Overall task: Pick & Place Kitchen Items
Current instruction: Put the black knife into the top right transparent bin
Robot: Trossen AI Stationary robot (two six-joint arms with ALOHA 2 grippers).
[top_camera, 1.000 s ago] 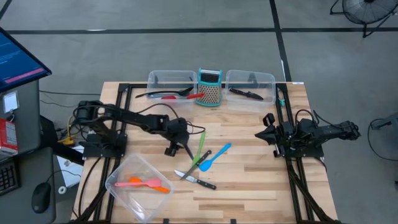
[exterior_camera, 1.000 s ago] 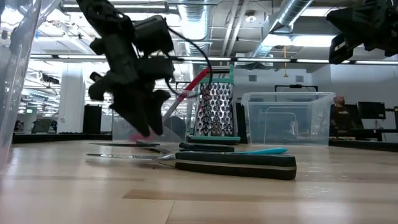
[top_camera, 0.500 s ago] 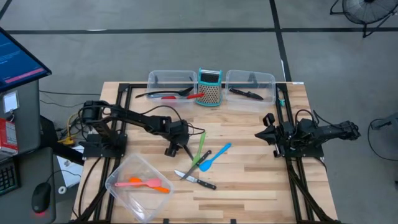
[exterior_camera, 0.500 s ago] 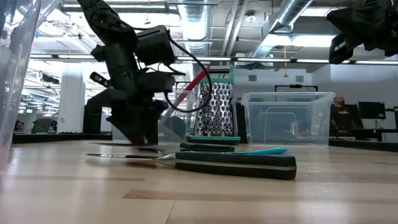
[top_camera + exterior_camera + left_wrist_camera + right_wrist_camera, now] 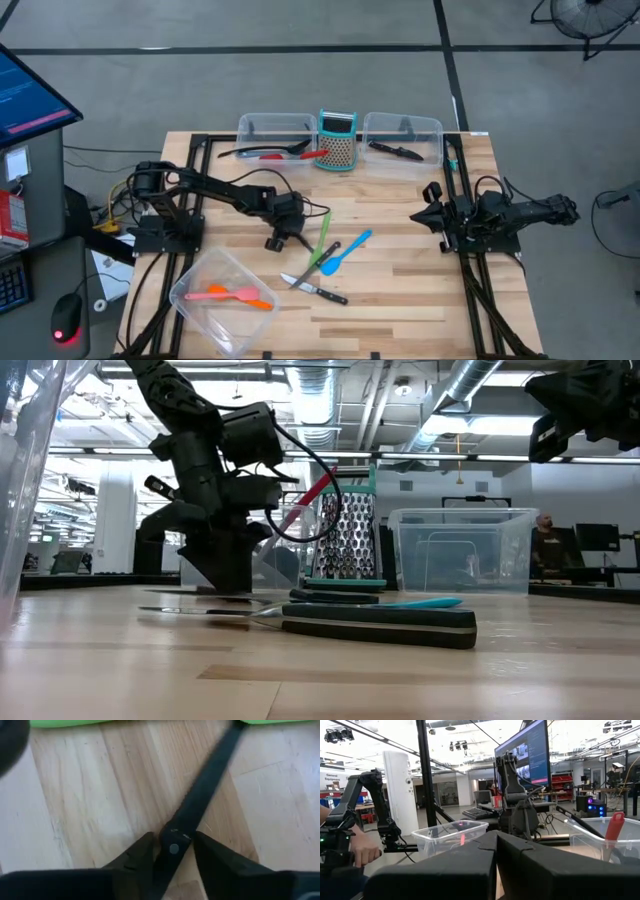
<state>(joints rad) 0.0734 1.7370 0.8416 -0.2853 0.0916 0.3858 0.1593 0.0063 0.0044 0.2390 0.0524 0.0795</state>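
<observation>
Left wrist view: left gripper [image 5: 172,851] down on the surface [image 5: 400,270], fingers [image 5: 142,851] narrower than a second ago and flanking a black utensil handle [image 5: 200,795] beside the green spatula [image 5: 323,232] — grasp apparently under way; right gripper [image 5: 432,213] parked, shut, empty.

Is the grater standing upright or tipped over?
Upright. In the low view the grater stands on its base between the two clear tubs, its perforated metal face vertical and its teal frame on top.
</observation>
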